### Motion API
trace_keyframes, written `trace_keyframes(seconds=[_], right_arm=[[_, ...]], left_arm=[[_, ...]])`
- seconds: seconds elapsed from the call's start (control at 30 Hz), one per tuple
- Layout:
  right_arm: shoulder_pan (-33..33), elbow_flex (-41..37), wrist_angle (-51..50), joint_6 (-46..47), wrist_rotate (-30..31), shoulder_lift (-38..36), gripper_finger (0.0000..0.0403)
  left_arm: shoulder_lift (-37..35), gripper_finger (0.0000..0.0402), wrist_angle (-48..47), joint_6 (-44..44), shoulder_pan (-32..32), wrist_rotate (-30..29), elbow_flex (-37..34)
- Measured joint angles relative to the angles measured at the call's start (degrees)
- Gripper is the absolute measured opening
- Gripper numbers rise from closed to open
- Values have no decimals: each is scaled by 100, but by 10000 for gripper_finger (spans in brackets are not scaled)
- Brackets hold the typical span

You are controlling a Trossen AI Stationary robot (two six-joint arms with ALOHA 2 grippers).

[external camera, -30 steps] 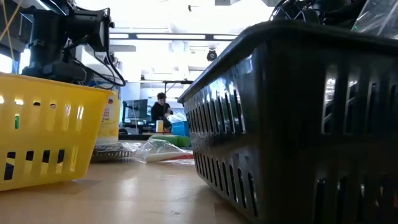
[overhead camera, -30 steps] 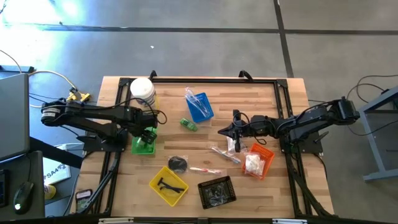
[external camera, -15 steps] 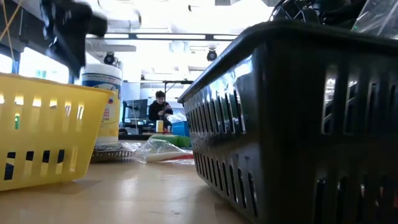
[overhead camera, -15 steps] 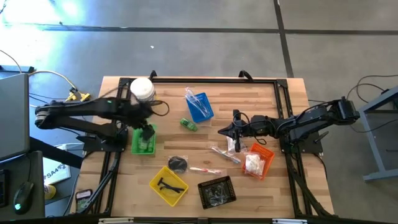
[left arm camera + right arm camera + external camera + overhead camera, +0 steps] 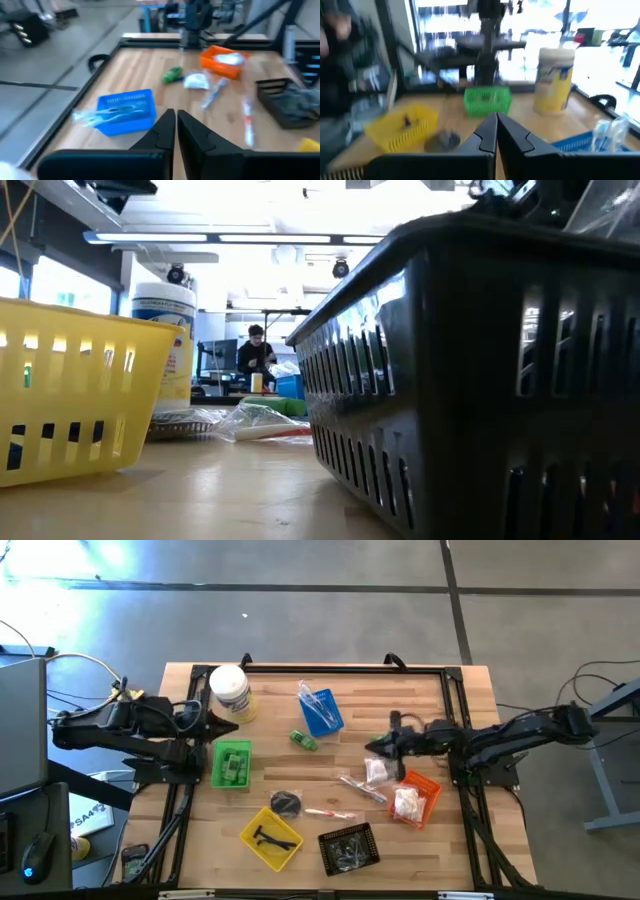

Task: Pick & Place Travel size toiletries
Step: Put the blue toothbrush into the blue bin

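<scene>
**Around the green tray: toiletries sorted and loose**

Beside the green tray [image 5: 232, 763], a small green bottle [image 5: 304, 739] lies loose on the table [image 5: 440, 840]; wrapped toothbrushes [image 5: 362, 787] lie farther off. Left gripper [image 5: 226, 724] hangs near the tray, jaws clenched, empty. Right gripper [image 5: 374, 746] hangs above a white sachet, also clenched, empty.

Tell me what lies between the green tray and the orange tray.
High view: between the green tray and the orange tray, a toothbrush in clear wrap; also a white sachet, a small green bottle, a round black pouch and a second wrapped toothbrush.

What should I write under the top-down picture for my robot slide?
Both grippers shut and empty: left gripper beside the white tub, right gripper above a white sachet; toiletries and coloured trays across the wooden table.
</scene>
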Motion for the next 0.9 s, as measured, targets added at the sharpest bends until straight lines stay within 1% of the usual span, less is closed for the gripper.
trace_keyframes(seconds=[0.1, 0.2, 0.3, 0.37, 0.47, 0.53, 0.6, 0.73, 0.83, 0.9], right_arm=[[-230, -328, 237, 332, -386, -555, 3], [-329, -579, 349, 478, -655, -862, 3], [-330, -742, 407, 479, -652, -1116, 2], [-330, -839, 387, 478, -645, -1243, 2], [-330, -947, 412, 474, -644, -1429, 2], [-334, -1073, 409, 471, -636, -1699, 2], [-334, -1193, 476, 468, -587, -1967, 2], [-334, -1462, 408, 487, -402, -2484, 2], [-339, -1591, 323, 498, -334, -2800, 2], [-396, -1612, 145, 493, -343, -2960, 2]], left_arm=[[-305, 5, 17, 12, -1, -96, -339], [-487, 4, 521, 80, -2, -41, -709], [-650, 2, 1253, 557, -2, 399, -1191], [-721, 1, 1638, 831, -7, 469, -1463], [-915, 1, 1704, 1111, 0, 390, -1723], [-1106, 1, 1684, 1206, 0, 232, -1814], [-1369, 0, 1568, 1279, 0, 113, -1830], [-2030, 0, 1632, 1395, 0, 41, -1839], [-2478, 0, 2033, 1511, 0, 27, -2159], [-2430, 0, 2259, 1630, 0, -104, -2454]])
